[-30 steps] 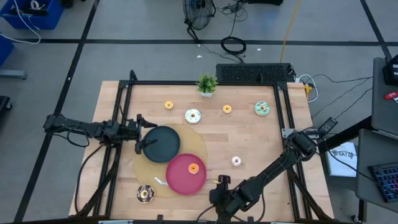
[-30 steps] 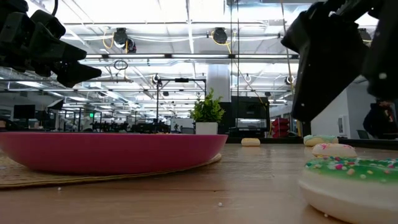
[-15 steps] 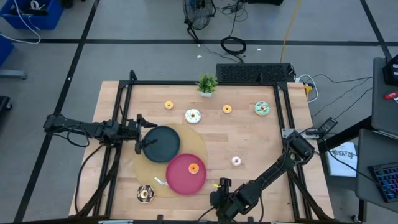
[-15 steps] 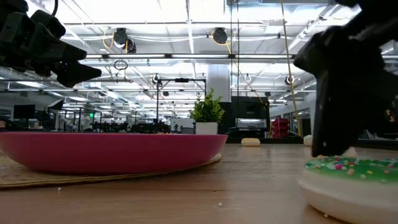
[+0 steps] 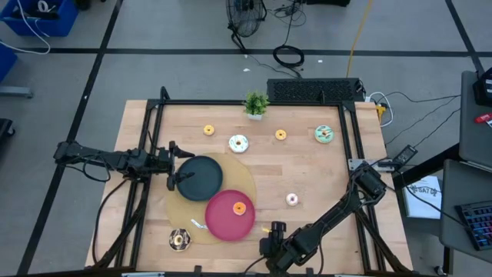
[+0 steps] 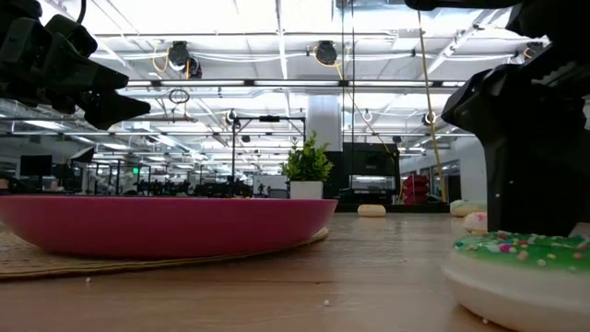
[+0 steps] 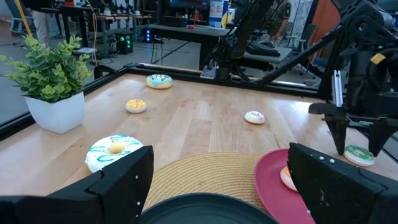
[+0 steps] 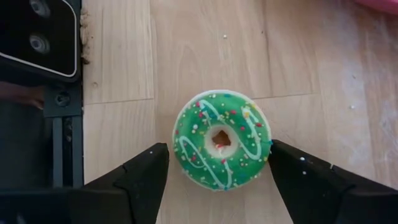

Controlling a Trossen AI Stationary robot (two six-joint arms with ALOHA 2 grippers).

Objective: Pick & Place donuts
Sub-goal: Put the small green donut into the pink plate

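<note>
Two parted fingers of the right gripper (image 8: 217, 171) straddle a green-iced donut (image 8: 221, 139) lying on the bare table (image 5: 323, 177), not yet gripped. Left gripper (image 5: 174, 165), fingers spread, hovers at the empty dark plate (image 5: 201, 178). Pink plate (image 5: 224, 217) holds one orange donut (image 5: 240, 208).

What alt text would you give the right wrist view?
A green-iced donut with sprinkles lies on the wooden table, directly below the right gripper, whose two dark open fingers flank it without touching. A black frame piece sits at the table's edge.
</note>
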